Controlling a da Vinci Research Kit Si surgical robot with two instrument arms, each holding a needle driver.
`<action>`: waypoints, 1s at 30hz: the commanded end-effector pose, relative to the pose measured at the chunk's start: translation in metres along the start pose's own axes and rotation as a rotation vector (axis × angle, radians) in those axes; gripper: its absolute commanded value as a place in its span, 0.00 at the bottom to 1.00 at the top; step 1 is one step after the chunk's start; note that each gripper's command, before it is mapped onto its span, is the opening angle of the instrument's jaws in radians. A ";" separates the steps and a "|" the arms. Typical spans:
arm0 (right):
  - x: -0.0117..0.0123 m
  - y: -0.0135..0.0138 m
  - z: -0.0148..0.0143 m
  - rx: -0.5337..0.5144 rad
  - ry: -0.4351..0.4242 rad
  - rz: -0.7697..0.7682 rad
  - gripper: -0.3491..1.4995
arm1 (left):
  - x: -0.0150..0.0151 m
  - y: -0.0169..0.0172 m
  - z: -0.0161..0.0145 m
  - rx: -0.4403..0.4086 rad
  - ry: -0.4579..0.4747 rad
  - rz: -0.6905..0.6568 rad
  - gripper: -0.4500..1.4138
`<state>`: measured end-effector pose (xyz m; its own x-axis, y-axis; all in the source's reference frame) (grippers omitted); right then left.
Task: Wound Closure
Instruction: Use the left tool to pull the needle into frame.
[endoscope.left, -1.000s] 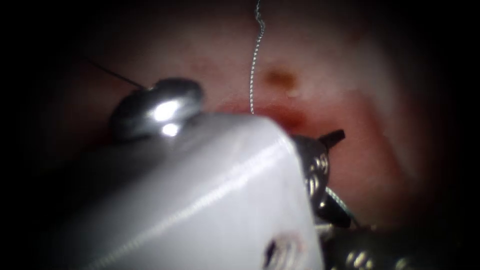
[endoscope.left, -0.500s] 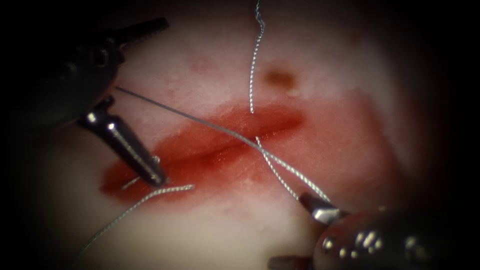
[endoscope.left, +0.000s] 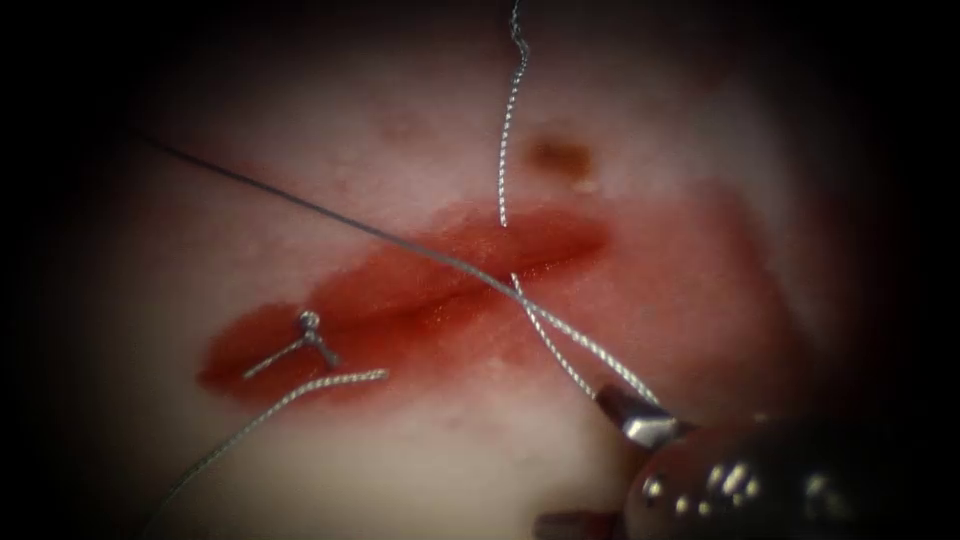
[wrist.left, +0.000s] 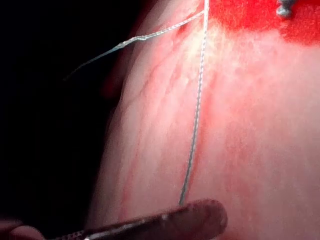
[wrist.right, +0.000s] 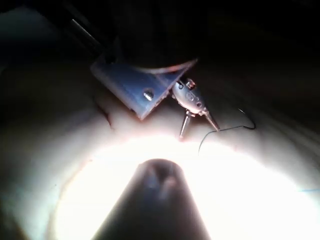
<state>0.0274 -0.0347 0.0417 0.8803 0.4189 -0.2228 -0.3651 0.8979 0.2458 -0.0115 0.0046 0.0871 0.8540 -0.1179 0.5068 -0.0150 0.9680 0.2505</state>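
From above, the endoscope shows the tissue (endoscope.left: 300, 200) with its cut (endoscope.left: 450, 290) running left to right, and red fluid (endoscope.left: 400, 330) pooled along it. At the cut's left end sits a small knot (endoscope.left: 308, 322) with short cut ends (endoscope.left: 270, 358). A loose strand (endoscope.left: 290, 398) trails from just near of it towards the near left.

The thread (endoscope.left: 400, 240) crosses the cut as one long straight line from the far left. Just right of the middle it meets a second strand (endoscope.left: 550, 340). Both run to the right arm's tool (endoscope.left: 572, 458) at the near right, whose jaws stand apart and clamp nothing. The strands pass out of sight at the farther jaw. Another strand (endoscope.left: 510, 110) hangs down from the far edge and ends at the cut. A brown spot (endoscope.left: 560, 155) marks the tissue beyond it.

The left wrist view gives the close detail. A braided thread (wrist.left: 196, 110) runs down the pale tissue (wrist.left: 260, 150) and ends behind one jaw of the left arm's tool (wrist.left: 125, 227), with a second strand (wrist.left: 145, 36) branching off.

The right wrist view adds the left arm's tool (wrist.right: 199, 131) whole. Its jaws are spread and empty above the brightly lit tissue (wrist.right: 250, 200), with a thin curl of thread (wrist.right: 225, 130) beside them.

I cannot tell where the needle is.
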 end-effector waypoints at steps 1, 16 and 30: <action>0.0015 0.0001 -0.0003 -0.001 0.007 0.000 0.88 | 0.0000 0.0010 0.0011 0.023 0.001 0.016 0.66; 0.0016 -0.0001 -0.0002 -0.002 0.007 0.002 0.88 | -0.0020 0.0004 0.0032 0.100 0.006 -0.013 0.00; 0.0027 -0.0011 -0.0002 0.005 0.003 0.018 0.88 | -0.0152 -0.0031 0.0052 0.123 -0.192 -0.079 0.00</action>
<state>0.0289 -0.0353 0.0411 0.8749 0.4342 -0.2145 -0.3787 0.8895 0.2558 -0.0276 0.0004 0.0831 0.7387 -0.2436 0.6285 -0.0403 0.9148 0.4019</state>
